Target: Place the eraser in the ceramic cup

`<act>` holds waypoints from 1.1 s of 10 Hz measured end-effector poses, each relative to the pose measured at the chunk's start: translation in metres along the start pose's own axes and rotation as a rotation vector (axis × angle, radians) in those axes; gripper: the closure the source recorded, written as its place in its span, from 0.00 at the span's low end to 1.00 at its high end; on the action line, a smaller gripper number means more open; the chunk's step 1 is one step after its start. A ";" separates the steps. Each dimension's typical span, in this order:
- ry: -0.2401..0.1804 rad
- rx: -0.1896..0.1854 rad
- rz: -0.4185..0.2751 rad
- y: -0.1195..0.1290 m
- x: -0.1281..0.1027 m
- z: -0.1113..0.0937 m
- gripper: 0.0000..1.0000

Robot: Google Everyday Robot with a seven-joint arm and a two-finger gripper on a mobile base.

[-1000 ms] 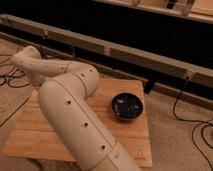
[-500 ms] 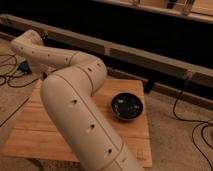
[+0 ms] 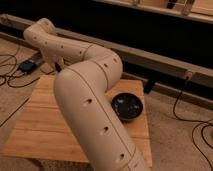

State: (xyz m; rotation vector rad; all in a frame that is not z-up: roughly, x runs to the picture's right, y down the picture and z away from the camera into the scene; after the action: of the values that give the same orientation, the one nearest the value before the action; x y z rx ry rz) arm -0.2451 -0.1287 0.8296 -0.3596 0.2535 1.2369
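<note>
**A:** Eraser: where is it?
**B:** Not on view. No slim black stick lies on the bare wood of the table (image 3: 35, 125). Either the arm (image 3: 90, 105) covers it or it is in the grip; cannot tell which.

**A:** Items, left to right?
**B:**
- Far left, on the floor: a black box (image 3: 27, 65) with cables (image 3: 12, 80).
- Next: the arm's far end, bent down over the table's far left corner.
- Gripper: partly hidden behind the forearm at that corner, only its fingertips in view. Jaws clenched; whether on the eraser or on nothing, cannot tell.
- A dark bit (image 3: 57, 65) shows under the forearm. Unidentified.
- Centre: the bulk of the arm, rising from the near edge across the middle of the table.
- Right: a dark bowl (image 3: 126, 106) on the table, just beside the arm.
- Far right, on the floor: a cord (image 3: 174, 102).

**A:** Cup?
**B:** Not on view. Probably behind the arm.

**A:** Step in hand?
**B:** By judgement, the work at the far left corner: picking up the eraser, or the start of carrying it. Nothing shows as placed, so the task is open.

**A:** What does the next move call for?
**B:**
- Finding the cup and not mistaking the bowl for it.
- Holding the stick upright over the narrow mouth.
- Lowering it before letting go, so the cup is not knocked.
</note>
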 end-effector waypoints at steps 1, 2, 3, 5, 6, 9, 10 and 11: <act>-0.003 0.014 0.044 -0.023 0.001 -0.002 1.00; -0.005 0.023 0.076 -0.040 0.003 -0.003 1.00; -0.006 0.032 0.102 -0.055 0.004 -0.003 1.00; -0.008 0.048 0.155 -0.084 0.008 -0.005 1.00; -0.008 0.053 0.171 -0.092 0.009 -0.005 1.00; 0.002 0.067 0.212 -0.114 0.017 -0.004 1.00; 0.009 0.070 0.224 -0.120 0.020 -0.002 1.00; 0.016 0.073 0.236 -0.125 0.024 0.000 1.00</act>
State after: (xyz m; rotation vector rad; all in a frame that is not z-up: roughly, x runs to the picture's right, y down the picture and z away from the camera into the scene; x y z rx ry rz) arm -0.1184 -0.1429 0.8362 -0.2820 0.3615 1.4527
